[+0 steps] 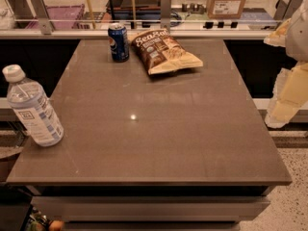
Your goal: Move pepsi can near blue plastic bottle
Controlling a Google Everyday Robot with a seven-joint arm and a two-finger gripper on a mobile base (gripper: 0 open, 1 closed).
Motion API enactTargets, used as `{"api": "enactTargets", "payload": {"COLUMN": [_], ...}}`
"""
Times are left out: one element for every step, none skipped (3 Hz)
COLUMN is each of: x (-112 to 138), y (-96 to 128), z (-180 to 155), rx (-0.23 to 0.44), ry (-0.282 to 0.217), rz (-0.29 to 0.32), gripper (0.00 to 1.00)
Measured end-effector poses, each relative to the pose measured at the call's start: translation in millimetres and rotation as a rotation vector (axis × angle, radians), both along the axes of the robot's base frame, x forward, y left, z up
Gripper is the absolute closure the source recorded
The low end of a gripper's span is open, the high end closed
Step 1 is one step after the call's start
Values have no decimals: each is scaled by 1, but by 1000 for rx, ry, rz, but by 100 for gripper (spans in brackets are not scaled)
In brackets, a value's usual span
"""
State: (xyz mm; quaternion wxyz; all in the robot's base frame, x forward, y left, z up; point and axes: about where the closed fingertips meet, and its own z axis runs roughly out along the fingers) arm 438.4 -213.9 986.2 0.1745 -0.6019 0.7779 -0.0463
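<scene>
The pepsi can [118, 42] stands upright at the far edge of the brown table [159, 129], left of centre. The blue plastic bottle [32, 107] stands near the table's left edge, toward the front, with its white cap on top. My gripper [285, 102] hangs off the table's right side, pale and yellowish, far from both the can and the bottle. It holds nothing that I can see.
A brown snack bag [165, 52] lies right next to the can on its right. A glass rail [144, 25] runs behind the table's far edge, with a cardboard box [227, 1] beyond it. Speckled floor [293, 201] shows at the lower right.
</scene>
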Motion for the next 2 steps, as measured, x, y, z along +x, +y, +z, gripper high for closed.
{"api": "enactTargets", "payload": {"x": [0, 1], "y": [0, 3], "z": [0, 4], "rx": [0, 27], "ry": [0, -19], "rz": [0, -13], "gripper": [0, 0]}}
